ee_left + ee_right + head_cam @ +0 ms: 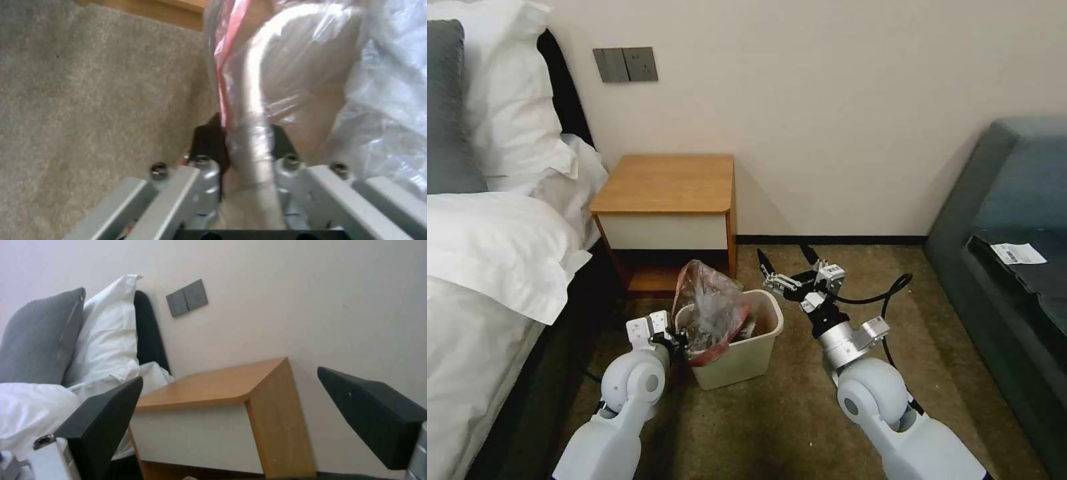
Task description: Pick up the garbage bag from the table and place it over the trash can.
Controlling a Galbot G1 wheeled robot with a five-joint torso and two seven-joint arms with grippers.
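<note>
From the head view, the garbage bag point(710, 310) is off the table point(664, 183), whose top is bare, and sits bunched over the left half of the trash can point(740, 347) on the carpet in front of it. Its red band hangs down the near left corner of the bin, while most of the plastic stands up in a crumpled heap above the opening; the right and far parts of the rim look uncovered, so the pickup seems done and the spreading only partly. The left gripper point(677, 340) is at the bin's left side, right against the bag. The right gripper point(790, 263) hovers above and just to the right of the bin, fingers spread and holding nothing. In the left wrist view, the left gripper point(240, 146) is pinching the bag point(311, 66) where it wraps over the rolled rim of the bin point(256, 140), red band point(227, 50) on the outer side. In the right wrist view, the two black fingers point(102, 426) stand wide apart, framing the table point(213, 386) and wall beyond. What looks left is pulling the bag across the rest of the rim.
</note>
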